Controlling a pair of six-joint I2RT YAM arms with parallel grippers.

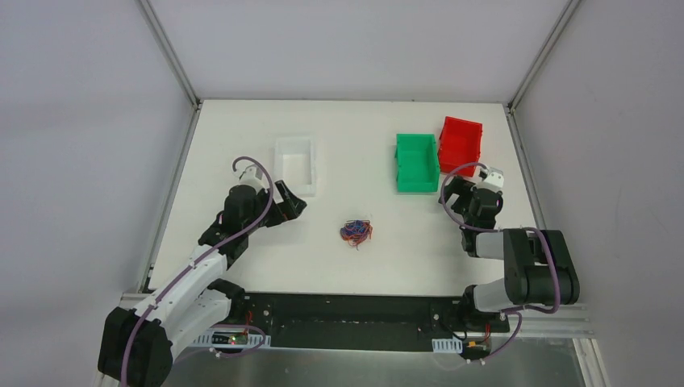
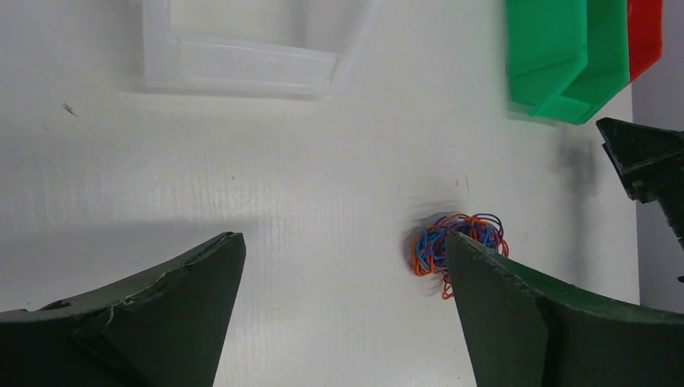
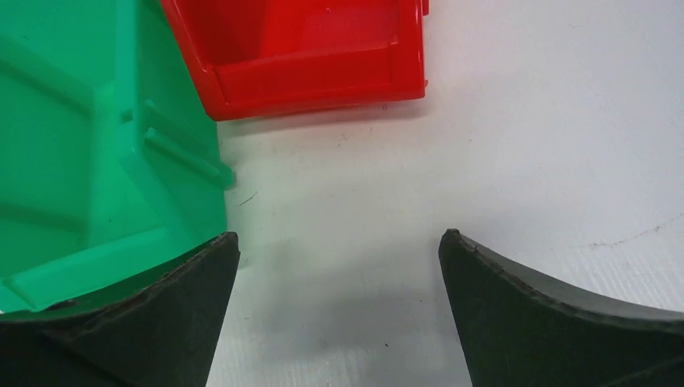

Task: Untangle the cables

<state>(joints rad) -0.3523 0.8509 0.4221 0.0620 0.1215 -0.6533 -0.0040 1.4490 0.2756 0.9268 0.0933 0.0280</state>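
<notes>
The cables [image 1: 356, 232] lie as one small tangled ball of thin red, blue and dark wires on the white table, near its middle. In the left wrist view the ball [image 2: 452, 242] looks orange and blue and sits just beyond my right fingertip, partly hidden by it. My left gripper [image 1: 292, 205] is open and empty, left of the ball and apart from it. My right gripper [image 1: 448, 192] is open and empty, just below the green bin's right corner, far right of the ball. The ball is out of the right wrist view.
A clear white bin [image 1: 295, 164] stands behind the left gripper. A green bin [image 1: 416, 162] and a red bin [image 1: 460, 143] stand at the back right; both show close in the right wrist view [image 3: 89, 161] [image 3: 306, 48]. Grey walls enclose the table.
</notes>
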